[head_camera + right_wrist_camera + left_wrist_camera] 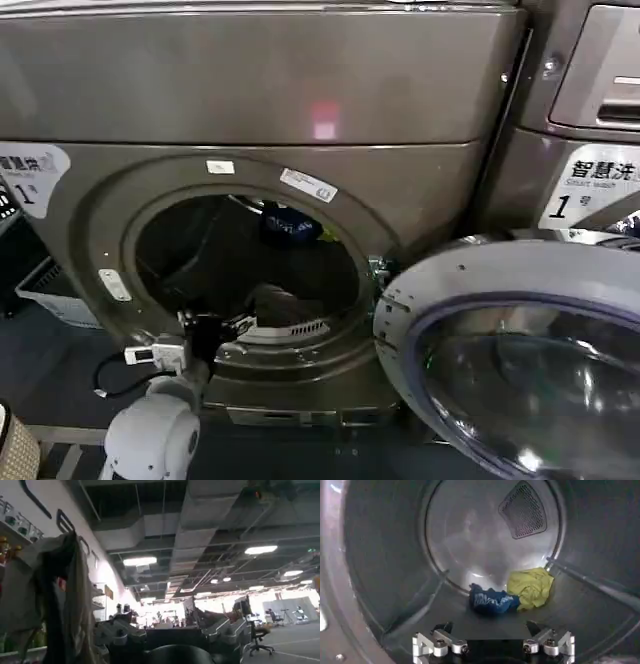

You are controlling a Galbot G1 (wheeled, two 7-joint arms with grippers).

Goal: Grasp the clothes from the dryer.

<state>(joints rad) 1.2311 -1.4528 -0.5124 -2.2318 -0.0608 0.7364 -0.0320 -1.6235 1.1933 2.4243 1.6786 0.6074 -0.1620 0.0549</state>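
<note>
Bronze-grey dryer is seen with door swung open; navy garment and yellow-green garment lie touching on the drum floor. Left gripper is spread at the porthole.

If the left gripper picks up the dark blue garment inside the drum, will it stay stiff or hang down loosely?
The dark blue garment lies crumpled in soft folds, so it will probably droop. It looks small and thin, likely light. It touches the yellow-green garment, which might drag along. The open left gripper sits at the dryer opening.
</note>
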